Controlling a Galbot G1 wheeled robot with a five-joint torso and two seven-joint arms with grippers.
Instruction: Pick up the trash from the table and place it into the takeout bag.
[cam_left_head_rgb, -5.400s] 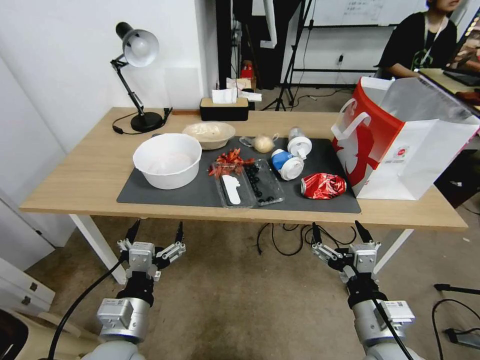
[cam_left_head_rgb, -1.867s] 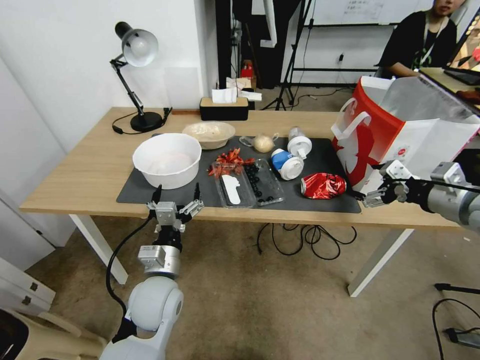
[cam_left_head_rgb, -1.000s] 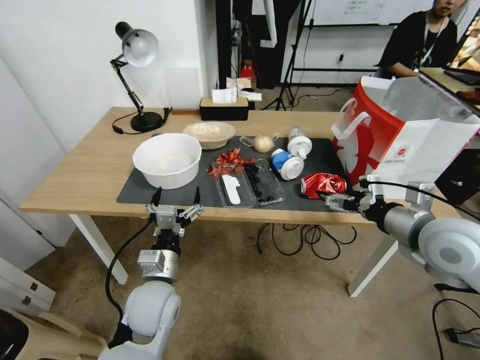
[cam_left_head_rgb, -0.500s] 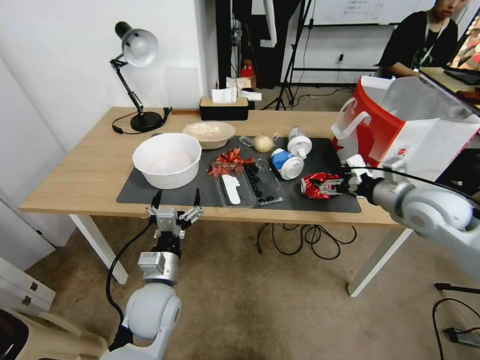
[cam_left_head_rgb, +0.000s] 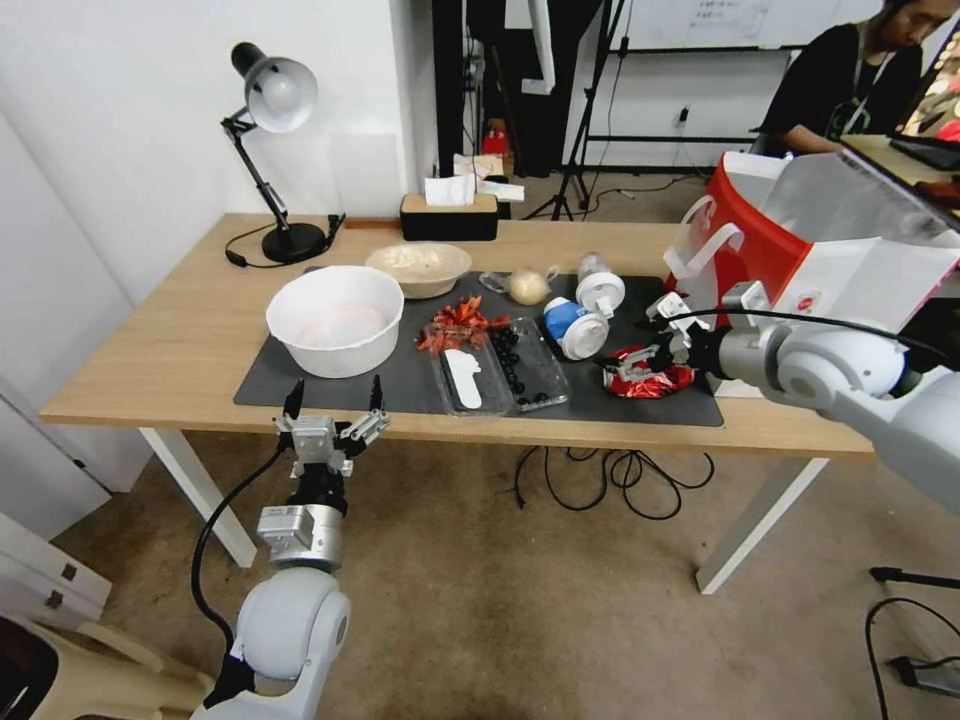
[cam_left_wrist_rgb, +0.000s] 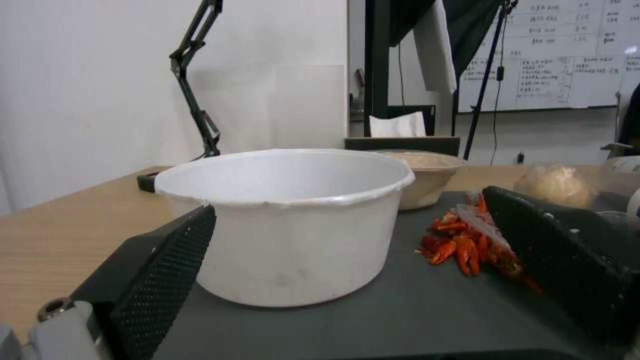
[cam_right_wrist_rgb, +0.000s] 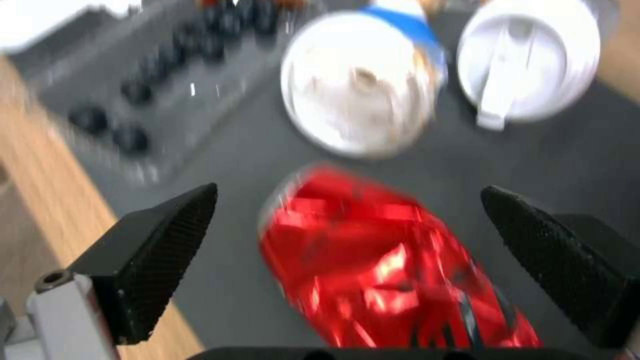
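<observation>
Fingers of the left gripper (cam_left_head_rgb: 333, 397) were spread wide, empty, at the near edge of the table (cam_left_head_rgb: 150, 370), in front of the deep white bowl (cam_left_head_rgb: 335, 320) and well to the left of the crushed red can (cam_left_head_rgb: 648, 372). Moving right from that bowl: shallow beige bowl (cam_left_head_rgb: 418, 269) behind it, clear berry tray (cam_left_head_rgb: 500, 368) on the dark mat (cam_left_head_rgb: 400, 385), clear bag with beige lump (cam_left_head_rgb: 525, 286) behind the tray. Blue-and-white cup (cam_left_head_rgb: 573, 328) lay on its side just left of and behind the can, white-lidded clear cup (cam_left_head_rgb: 597, 284) behind that one. Right gripper (cam_right_wrist_rgb: 347, 232) hung over the can with fingers apart, one on each side of it, not clamped. Can lay on the mat's right end, close to the takeout bag (cam_left_head_rgb: 800, 270), which stood upright on the table just right of it.
</observation>
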